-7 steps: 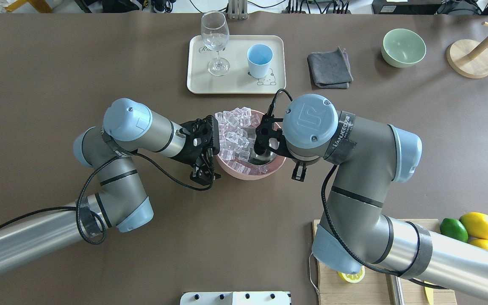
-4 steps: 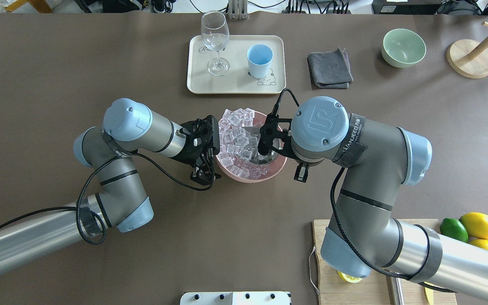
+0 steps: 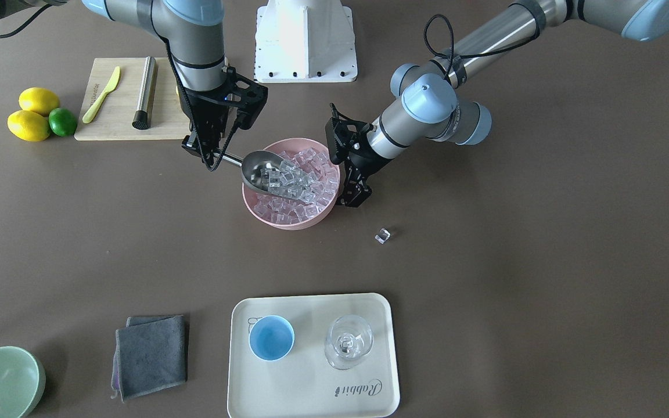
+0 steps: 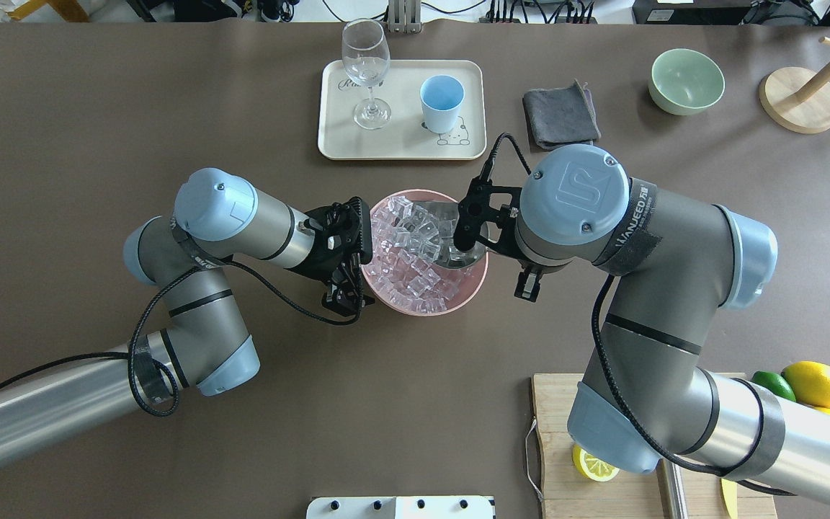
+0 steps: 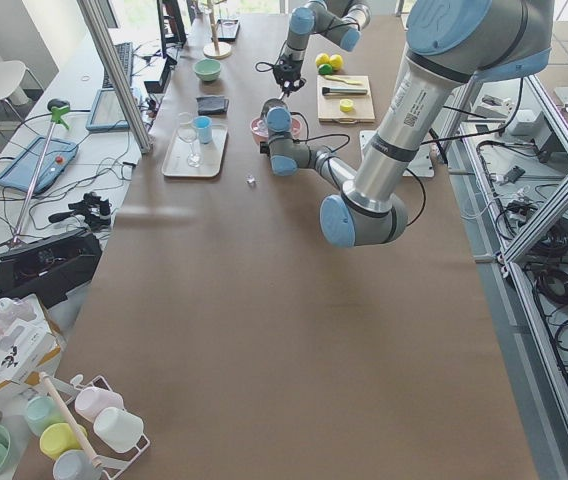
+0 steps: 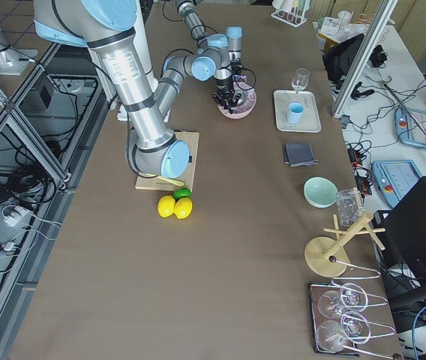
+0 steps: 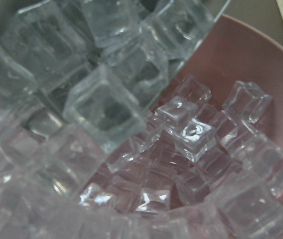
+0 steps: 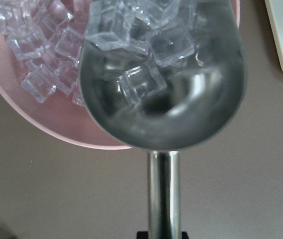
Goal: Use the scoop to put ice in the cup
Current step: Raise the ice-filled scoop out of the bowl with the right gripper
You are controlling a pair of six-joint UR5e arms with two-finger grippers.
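My right gripper [image 3: 213, 158] is shut on the rod handle of the steel scoop [image 3: 260, 169]. The scoop is tilted over the pink bowl [image 3: 288, 225], and several clear ice cubes [image 8: 136, 82] lie in its trough [image 8: 181, 114]. More ice [image 4: 408, 277] fills the bowl. My left gripper [image 3: 351, 196] is at the bowl's opposite rim and is wide open. The light-blue cup [image 3: 271, 337] stands empty and upright on the cream tray [image 3: 305, 386], beyond the bowl [image 4: 442, 94]. One loose ice cube [image 3: 382, 235] lies on the table.
A stemmed glass [image 3: 349, 342] stands beside the cup on the tray. A grey cloth [image 3: 151, 355] and a pale green bowl [image 3: 0, 380] lie to the tray's side. A cutting board [image 3: 119, 125] with a steel cylinder [image 3: 144, 100], plus lemons and a lime [image 3: 63, 122], is near my right arm.
My right arm has shifted right and toward the far side. The scoop has come up out of the ice with several cubes in it. The left arm has stayed put.
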